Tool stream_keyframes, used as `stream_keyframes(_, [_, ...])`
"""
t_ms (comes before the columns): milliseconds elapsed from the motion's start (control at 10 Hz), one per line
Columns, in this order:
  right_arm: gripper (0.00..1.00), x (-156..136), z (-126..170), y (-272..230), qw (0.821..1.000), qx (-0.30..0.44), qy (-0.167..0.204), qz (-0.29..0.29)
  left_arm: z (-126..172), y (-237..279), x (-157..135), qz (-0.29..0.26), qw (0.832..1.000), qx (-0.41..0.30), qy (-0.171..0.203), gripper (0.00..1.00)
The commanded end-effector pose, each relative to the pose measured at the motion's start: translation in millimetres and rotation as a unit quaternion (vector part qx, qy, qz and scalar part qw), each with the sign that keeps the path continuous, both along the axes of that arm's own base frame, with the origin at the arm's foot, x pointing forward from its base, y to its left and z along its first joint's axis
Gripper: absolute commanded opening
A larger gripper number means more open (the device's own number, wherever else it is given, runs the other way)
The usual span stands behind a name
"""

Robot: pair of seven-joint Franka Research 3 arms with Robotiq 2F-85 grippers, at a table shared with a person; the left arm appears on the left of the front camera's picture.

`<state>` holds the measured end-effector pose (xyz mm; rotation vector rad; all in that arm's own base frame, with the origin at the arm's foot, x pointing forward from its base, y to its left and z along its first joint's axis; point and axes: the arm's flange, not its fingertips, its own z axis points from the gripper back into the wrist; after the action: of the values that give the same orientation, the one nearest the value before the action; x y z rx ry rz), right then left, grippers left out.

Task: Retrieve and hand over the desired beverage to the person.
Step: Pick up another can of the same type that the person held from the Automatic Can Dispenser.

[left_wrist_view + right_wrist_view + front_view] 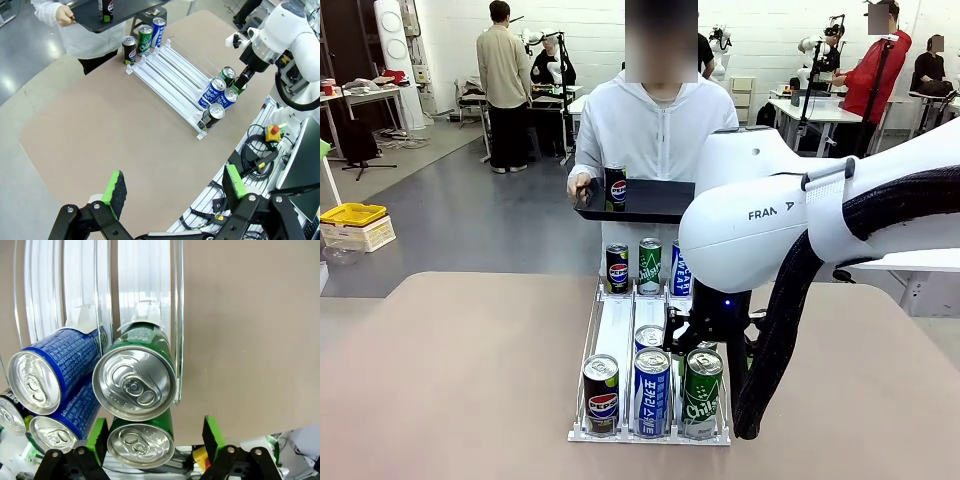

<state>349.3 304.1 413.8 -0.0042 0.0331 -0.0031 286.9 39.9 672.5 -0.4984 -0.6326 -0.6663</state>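
Observation:
The person (655, 125) in a white hooded jacket stands at the far side, holding a black tray (655, 205) with a Pepsi can (615, 187) on it. A clear three-lane rack (618, 335) holds cans at both ends. My right gripper (155, 432) is open, its green pads (98, 432) on either side of the front green can (141, 442) in the right lane, with a gap on one side. A second green can (134, 385) lies just behind it. My left gripper (175, 187) hangs open above the table, nothing between its fingers.
Beside the green cans stand two blue cans (651, 390) and a Pepsi can (601, 392) at the rack's near end. A Pepsi, a green and a blue can (649, 265) stand at the far end. Bare brown tabletop (450, 370) lies left of the rack.

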Motion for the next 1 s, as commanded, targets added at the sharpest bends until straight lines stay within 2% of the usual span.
stream_keyframes(0, [0.41, -2, -7, -2, 1.000, 0.006, -0.012, 0.020, 0, 1, 0, -0.003, 1.000, -0.003, -0.001, 1.00])
stream_keyframes(100, [0.29, -2, -7, -2, 1.000, 0.005, -0.014, 0.024, 0, 1, 0, -0.003, 1.000, -0.003, -0.001, 1.00])
stream_keyframes(200, [0.35, -2, -8, -2, 0.999, 0.005, -0.018, 0.031, 0, 1, 0, -0.003, 1.000, -0.003, -0.001, 1.00])
stream_keyframes(300, [0.00, -1, -9, -1, 0.999, 0.006, -0.021, 0.038, 0, 1, 0, -0.003, 1.000, -0.003, -0.001, 1.00])
stream_keyframes(700, [0.00, -2, -10, 1, 0.999, 0.000, -0.019, 0.046, 0, 1, 0, -0.003, 1.000, -0.003, -0.001, 1.00])
stream_keyframes(800, [0.39, -5, -7, 2, 1.000, 0.004, -0.006, 0.020, 0, 1, 0, -0.003, 1.000, -0.003, -0.001, 1.00])
stream_keyframes(900, [0.39, -13, 3, 5, 1.000, 0.016, 0.001, 0.012, 0, 1, 0, -0.003, 1.000, -0.003, -0.001, 1.00])
